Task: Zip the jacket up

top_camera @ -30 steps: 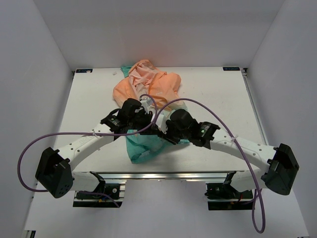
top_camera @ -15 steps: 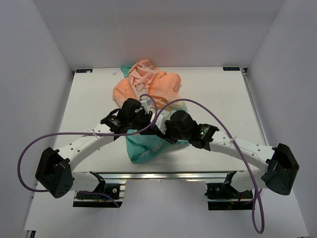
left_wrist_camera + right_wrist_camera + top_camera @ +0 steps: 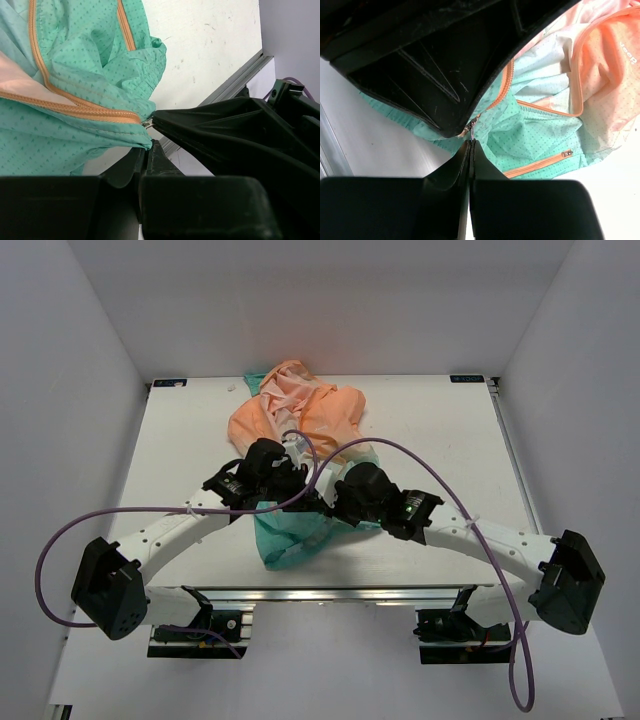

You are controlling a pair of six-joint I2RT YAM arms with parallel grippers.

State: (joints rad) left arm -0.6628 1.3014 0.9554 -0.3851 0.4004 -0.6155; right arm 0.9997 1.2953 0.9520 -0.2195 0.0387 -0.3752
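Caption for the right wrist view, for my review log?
Right end effector pinches the jacket's zipper pull, left end effector close alongside.

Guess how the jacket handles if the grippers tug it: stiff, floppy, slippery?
Probably floppy: the jacket lies in crumpled folds and bunches where the left gripper pinches it. Likely light, since it looks thin. It may slide on the smooth table rather than pull taut, so the zipper could buckle.

White left arm and white right arm angled inward, black two-finger left gripper pressed closed, black two-finger right gripper closed just beside it
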